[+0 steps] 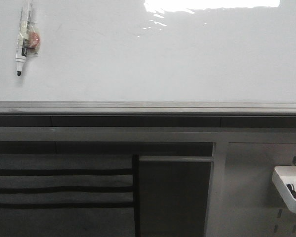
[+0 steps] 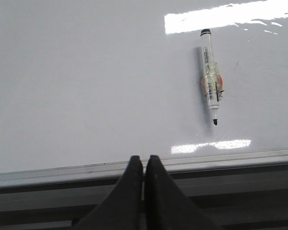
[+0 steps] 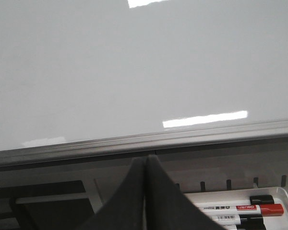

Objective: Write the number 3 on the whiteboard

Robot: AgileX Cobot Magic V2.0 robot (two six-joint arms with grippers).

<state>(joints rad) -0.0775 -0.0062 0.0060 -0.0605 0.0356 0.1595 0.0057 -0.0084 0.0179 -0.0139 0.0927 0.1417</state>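
Observation:
The glossy whiteboard [image 1: 153, 59] fills the upper half of the front view, with a grey ledge [image 1: 148, 107] along its lower edge. No number 3 shows on it. A black-tipped marker [image 1: 24, 42] hangs upright on the board at the far left, tip down; it also shows in the left wrist view [image 2: 211, 79]. My left gripper [image 2: 143, 160] is shut and empty, low in front of the ledge, apart from the marker. My right gripper [image 3: 145, 160] is shut and empty below the ledge [image 3: 144, 141]. Neither gripper shows in the front view.
A white tray [image 1: 286, 190] with markers hangs on the grey panel at the lower right; the right wrist view shows red and black markers [image 3: 240, 209] in it. Grey cabinet panels [image 1: 175, 195] and dark slats [image 1: 59, 180] lie below the board.

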